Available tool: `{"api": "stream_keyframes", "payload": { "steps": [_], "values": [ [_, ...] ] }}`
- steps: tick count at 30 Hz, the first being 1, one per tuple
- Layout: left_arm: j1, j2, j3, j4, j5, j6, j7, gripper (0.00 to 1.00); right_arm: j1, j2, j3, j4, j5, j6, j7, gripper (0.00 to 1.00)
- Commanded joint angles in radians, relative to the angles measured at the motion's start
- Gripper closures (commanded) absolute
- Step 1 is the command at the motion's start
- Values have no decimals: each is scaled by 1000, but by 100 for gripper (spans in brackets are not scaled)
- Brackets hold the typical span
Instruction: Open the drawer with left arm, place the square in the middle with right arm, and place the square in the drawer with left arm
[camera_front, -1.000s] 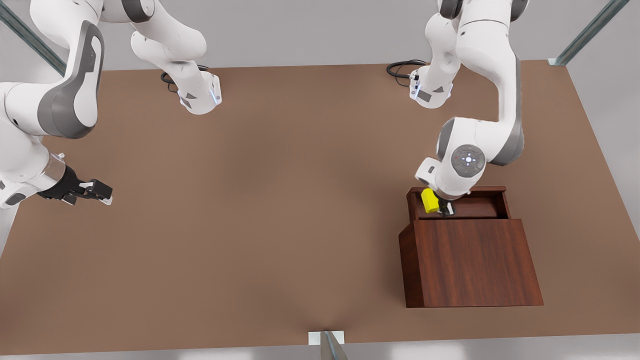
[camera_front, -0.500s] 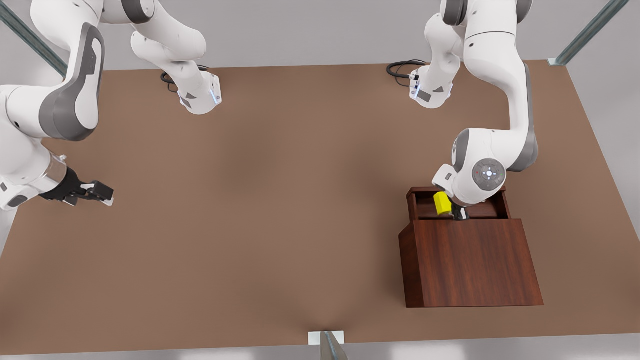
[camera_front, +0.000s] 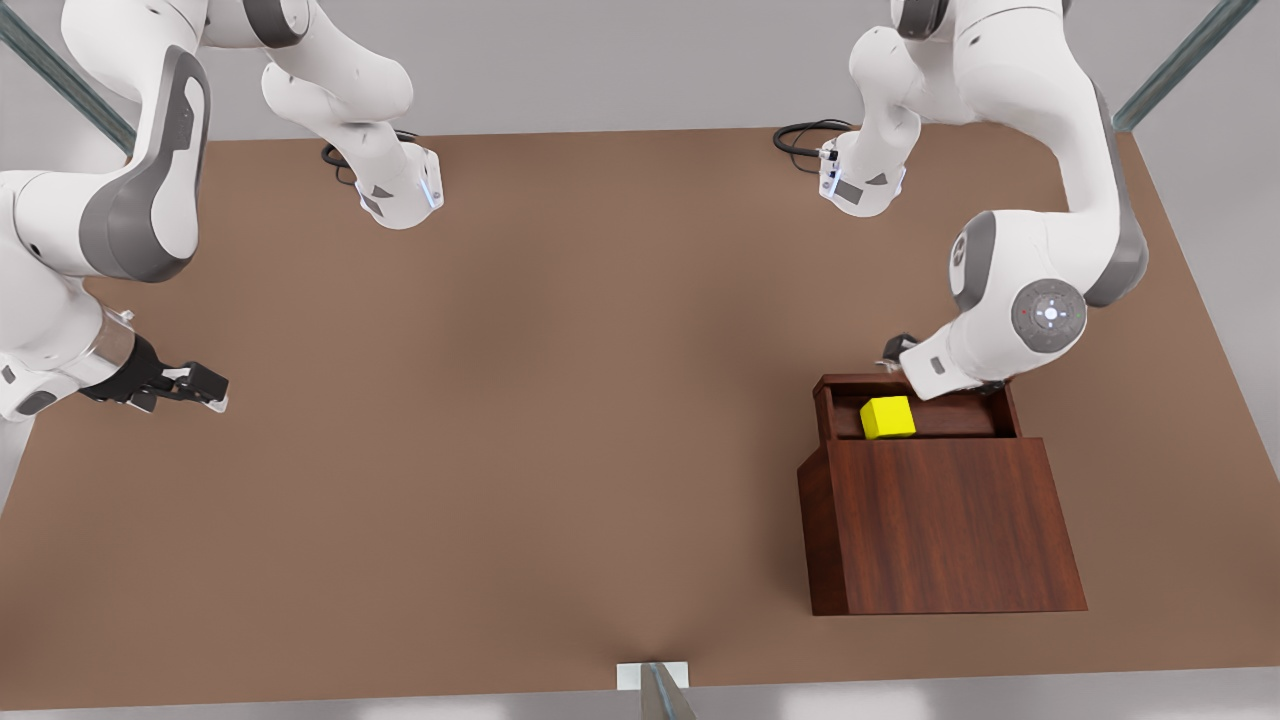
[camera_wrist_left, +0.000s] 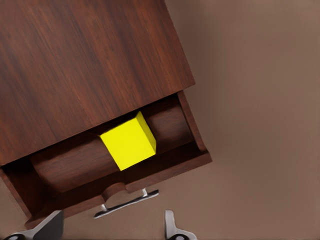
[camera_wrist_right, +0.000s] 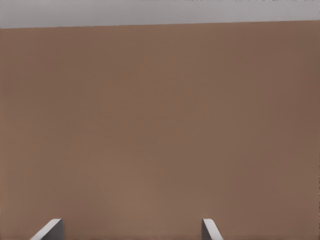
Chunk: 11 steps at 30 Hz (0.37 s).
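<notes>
The yellow square lies free inside the open drawer of the dark wooden cabinet. The drawer's silver bar handle faces away from the cabinet. My left gripper hovers open above the drawer's handle side, apart from the square. In the front view the left arm's wrist stands over the drawer's back right corner. My right gripper waits open and holds nothing, low over the table at the front view's far left.
The brown tabletop stretches wide between the two arms. The arm bases stand at the back edge with cables. A small metal bracket sits at the table's front edge.
The left gripper has let go of the square, risen and swung toward the front view's right. The square now rests flat in the drawer. The right arm has barely moved.
</notes>
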Motion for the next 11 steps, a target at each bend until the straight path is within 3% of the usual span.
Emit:
{"api": "stream_keyframes", "payload": {
  "steps": [1,3,6,7,8,11],
  "values": [
    [1,2,7,22,-48,0,-44,0,0,0,0,0,0,0,0,0],
    [19,-1,1,102,-34,2,-169,0,0,0,-1,0,0,0,0,0],
    [421,-76,-494,133,208,5,-279,0,0,0,-1,0,0,0,0,0],
    [484,-87,-561,133,216,5,-321,0,0,0,-1,0,2,1,0,0],
    [526,-98,-609,128,218,5,-338,0,-1,0,0,0,2,1,0,0],
    [527,-104,-611,123,216,5,-353,0,0,0,0,0,2,1,0,0]
  ]
}}
